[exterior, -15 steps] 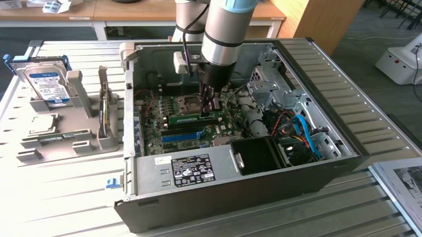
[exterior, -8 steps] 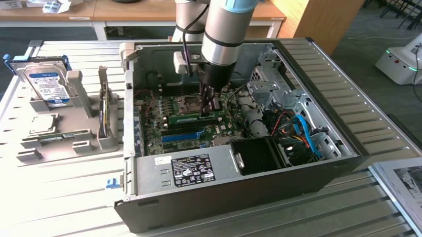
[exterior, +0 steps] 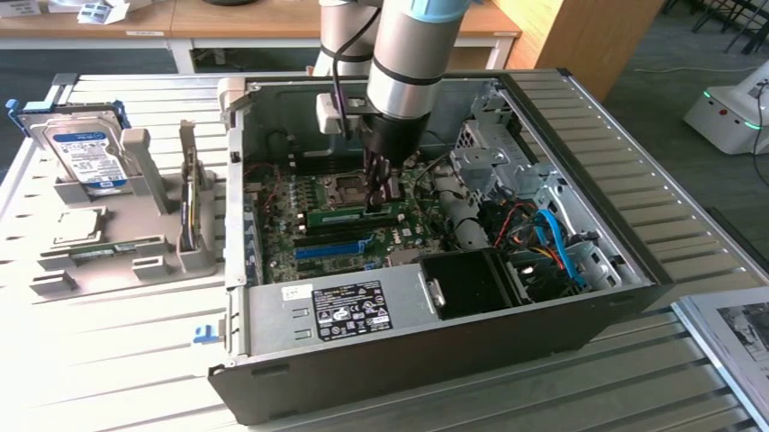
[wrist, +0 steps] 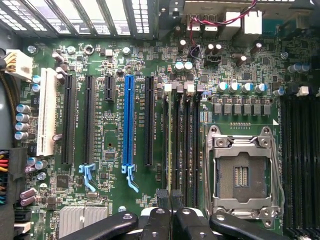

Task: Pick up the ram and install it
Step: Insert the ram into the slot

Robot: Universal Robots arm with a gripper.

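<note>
An open computer case (exterior: 420,360) lies on the white slatted desk (exterior: 121,360), with wooden tables (exterior: 240,22) behind. The clenched claw (exterior: 382,200) meets one end of the ram (exterior: 337,214), which lies along the motherboard's slots.

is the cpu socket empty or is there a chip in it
Empty. In the wrist view the cpu socket shows a bare dark contact bed inside its metal frame, with no silver chip seated.

arm (exterior: 402,72): silver-grey tube, pale blue cap (exterior: 435,13), black band (exterior: 402,79) | cable (exterior: 339,90): thin, dark | wrist block (exterior: 330,114): white | gripper (wrist: 170,194): black fingers (wrist: 162,201), silver screws (wrist: 160,211)
</note>
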